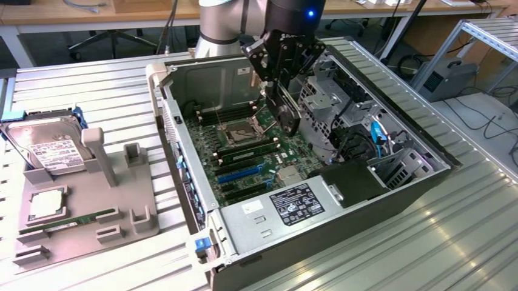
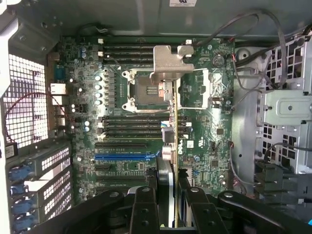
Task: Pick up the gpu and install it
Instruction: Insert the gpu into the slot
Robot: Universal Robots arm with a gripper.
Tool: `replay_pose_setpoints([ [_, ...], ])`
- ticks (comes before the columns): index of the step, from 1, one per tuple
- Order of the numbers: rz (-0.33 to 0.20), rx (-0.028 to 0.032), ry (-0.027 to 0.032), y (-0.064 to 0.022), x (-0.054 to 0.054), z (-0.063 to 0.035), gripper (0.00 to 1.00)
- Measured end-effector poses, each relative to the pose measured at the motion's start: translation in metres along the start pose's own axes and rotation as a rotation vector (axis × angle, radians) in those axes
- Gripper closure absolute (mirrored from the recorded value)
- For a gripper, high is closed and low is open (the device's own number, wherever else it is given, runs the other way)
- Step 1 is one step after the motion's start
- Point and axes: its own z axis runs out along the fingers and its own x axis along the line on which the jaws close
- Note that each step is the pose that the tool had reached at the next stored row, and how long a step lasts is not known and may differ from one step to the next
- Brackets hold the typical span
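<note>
Fingers [image 2: 145,207] of the gripper [image 2: 169,187] pinch the gpu [image 2: 168,92] by both faces, so we see it edge-on: a thin dark board with a stamped silver bracket at one end. We judge it is held upright to meet a slot squarely. It hangs over the green motherboard [image 2: 209,141], not yet seated, inside the open sheet-metal case [image 1: 364,206]. Well apart, a grey tray [image 1: 97,157] keeps a hard drive [image 1: 50,151].
</note>
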Motion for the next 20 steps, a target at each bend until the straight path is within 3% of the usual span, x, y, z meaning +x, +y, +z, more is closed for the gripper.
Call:
replay_pose_setpoints([
  [20,-0.164,-0.0048,-0.0036,0.0000,0.0000,0.0002,0.73],
])
